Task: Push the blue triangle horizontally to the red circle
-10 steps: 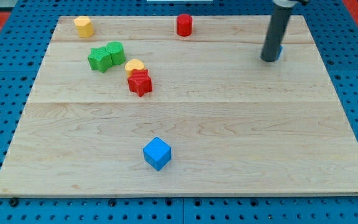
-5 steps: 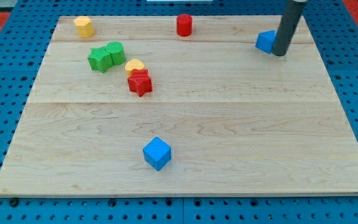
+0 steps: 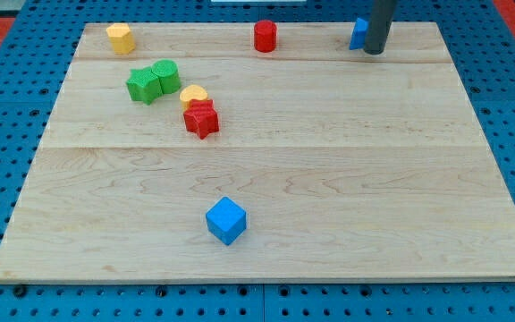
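Observation:
The blue triangle sits near the board's top edge, right of centre, partly hidden by my rod. My tip touches the triangle's right side. The red circle stands near the top edge to the triangle's left, at about the same height in the view, with a clear gap between them.
A yellow block is at the top left. Two green blocks sit together left of centre. A yellow half-round block touches a red star-shaped block. A blue cube is near the bottom centre.
My tip moved up and to the left along the board's right part. The blue triangle moved with it, up and left toward the top edge.

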